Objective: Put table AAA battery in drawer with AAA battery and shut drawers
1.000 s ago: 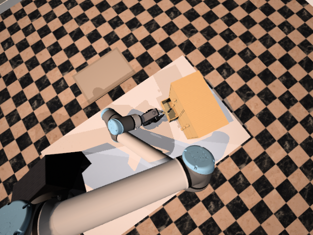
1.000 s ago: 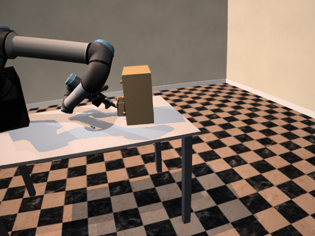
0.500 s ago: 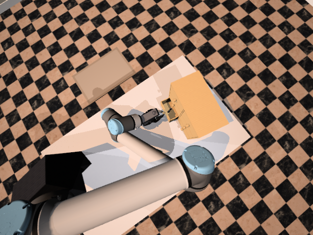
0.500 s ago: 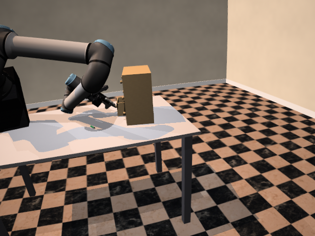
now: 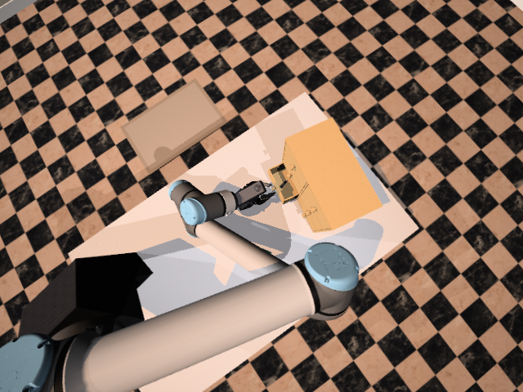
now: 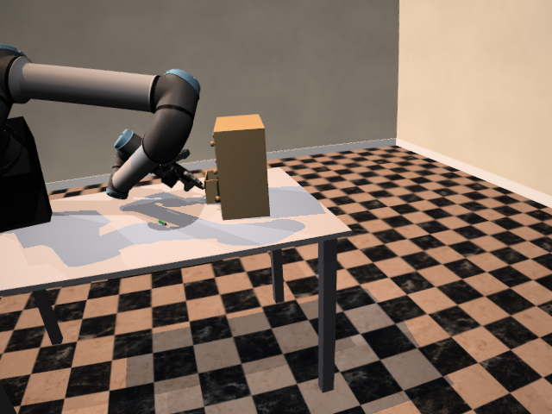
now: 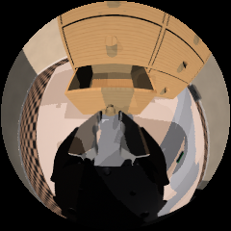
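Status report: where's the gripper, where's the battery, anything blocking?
Gripper at the open drawer, knob between slightly parted fingers, not clamped. AAA battery on the table, not picked up. Nothing blocking it.

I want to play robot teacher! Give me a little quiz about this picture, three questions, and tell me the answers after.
1. True or false: the battery lies on the table, not in the gripper.
2. How many drawers of the chest stick out? A: none. B: one. C: three.
3. Fill in the gap: the gripper's tips sit right at the open drawer's ____.

Key:
1. True. The battery lies in the arm's shadow, away from the chest.
2. B. Only one drawer is pulled out; the rest look shut.
3. Knob. The fingers stand a little apart on either side of it.
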`<state>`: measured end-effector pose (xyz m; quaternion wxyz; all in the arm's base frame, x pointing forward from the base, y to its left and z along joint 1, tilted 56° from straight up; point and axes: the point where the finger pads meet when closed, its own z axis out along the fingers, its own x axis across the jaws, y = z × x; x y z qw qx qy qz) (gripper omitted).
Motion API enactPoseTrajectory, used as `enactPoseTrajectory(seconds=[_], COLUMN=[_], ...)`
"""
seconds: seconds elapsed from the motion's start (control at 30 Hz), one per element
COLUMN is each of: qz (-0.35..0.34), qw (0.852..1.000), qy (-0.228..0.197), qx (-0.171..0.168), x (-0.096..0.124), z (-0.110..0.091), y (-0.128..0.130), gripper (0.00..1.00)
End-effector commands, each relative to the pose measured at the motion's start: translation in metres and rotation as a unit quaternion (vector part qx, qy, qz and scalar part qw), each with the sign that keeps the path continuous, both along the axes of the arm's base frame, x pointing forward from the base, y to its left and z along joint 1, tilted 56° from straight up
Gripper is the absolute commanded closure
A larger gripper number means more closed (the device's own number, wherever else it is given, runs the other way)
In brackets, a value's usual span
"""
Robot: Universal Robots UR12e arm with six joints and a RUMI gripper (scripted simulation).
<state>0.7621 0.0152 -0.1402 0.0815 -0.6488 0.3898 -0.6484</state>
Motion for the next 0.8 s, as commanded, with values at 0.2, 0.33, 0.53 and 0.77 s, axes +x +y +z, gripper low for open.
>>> enactPoseTrajectory(seconds=[0.2,0.33,0.53,0.77], qz=[0.000,0.000,0.000,0.000], qw=[1.000,1.000,1.000,1.000], qy=[0.000,0.000,0.000,0.000], qx=[0.000,0.000,0.000,0.000], x=[0.000,0.000,-0.008,-0.027], z=[0.000,0.000,-0.002,-0.008], y=[0.001,0.001,0.000,-0.003], gripper=[0.80,0.80,0.80,0.80])
